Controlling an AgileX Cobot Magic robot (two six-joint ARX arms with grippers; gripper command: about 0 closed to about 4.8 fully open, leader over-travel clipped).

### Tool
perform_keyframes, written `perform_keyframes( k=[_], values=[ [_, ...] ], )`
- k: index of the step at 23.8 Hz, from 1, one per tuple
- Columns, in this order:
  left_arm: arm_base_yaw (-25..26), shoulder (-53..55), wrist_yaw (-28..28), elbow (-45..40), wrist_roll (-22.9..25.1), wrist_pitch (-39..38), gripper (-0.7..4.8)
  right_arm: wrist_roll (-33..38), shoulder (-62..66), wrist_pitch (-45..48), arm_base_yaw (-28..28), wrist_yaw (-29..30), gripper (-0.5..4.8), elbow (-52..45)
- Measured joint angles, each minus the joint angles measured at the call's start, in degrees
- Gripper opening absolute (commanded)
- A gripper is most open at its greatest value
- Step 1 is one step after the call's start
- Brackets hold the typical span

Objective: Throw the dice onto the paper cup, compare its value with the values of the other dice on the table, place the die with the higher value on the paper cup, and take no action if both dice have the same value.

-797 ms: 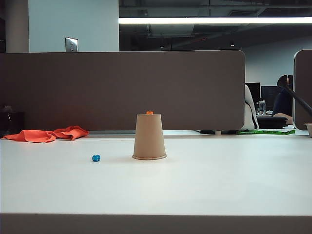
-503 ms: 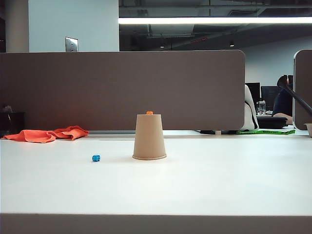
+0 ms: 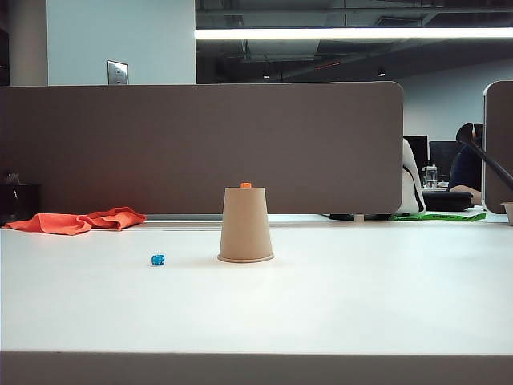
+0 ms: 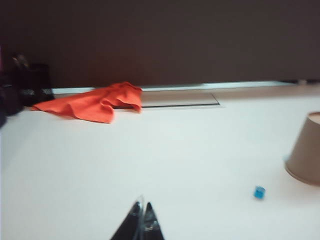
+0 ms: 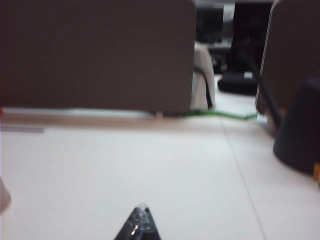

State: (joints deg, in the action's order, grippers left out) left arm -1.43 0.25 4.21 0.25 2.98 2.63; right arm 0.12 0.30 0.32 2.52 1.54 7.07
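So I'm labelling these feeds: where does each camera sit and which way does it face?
Exterior: low at the table's edge, facing the upside-down paper cup, orange die on top; no arm shows.
Left wrist: looks over the shut left gripper at the orange cloth.
Right wrist: over the shut right gripper, toward the partition.
Exterior and left wrist share the blue die.

I find no text, label, brand or number that I can read in any view. The blue die (image 3: 158, 260) shows pale pips, but they are too small for me to count, and the paper cup (image 3: 245, 225) is plain.
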Motion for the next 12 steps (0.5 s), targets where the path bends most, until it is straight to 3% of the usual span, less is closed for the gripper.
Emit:
perform_keyframes(
  k=[4,9,12],
  values=[
    [-0.2,0.0,6.84,-0.02,3.52,-2.34,-0.06,-2.47,7.32,-5.22,0.0,0.0,-0.01,9.64],
    [-4.98,0.0,7.21,0.09,3.65,-3.43,-0.06,-3.17,26.69,-11.02,0.0,3.34,-0.01,24.5],
    [-7.32,1.77,7.17,2.29,3.67,-8.46,-0.06,-3.19,42.03,-15.69,0.13,8.92,-0.01,36.89]
  ],
)
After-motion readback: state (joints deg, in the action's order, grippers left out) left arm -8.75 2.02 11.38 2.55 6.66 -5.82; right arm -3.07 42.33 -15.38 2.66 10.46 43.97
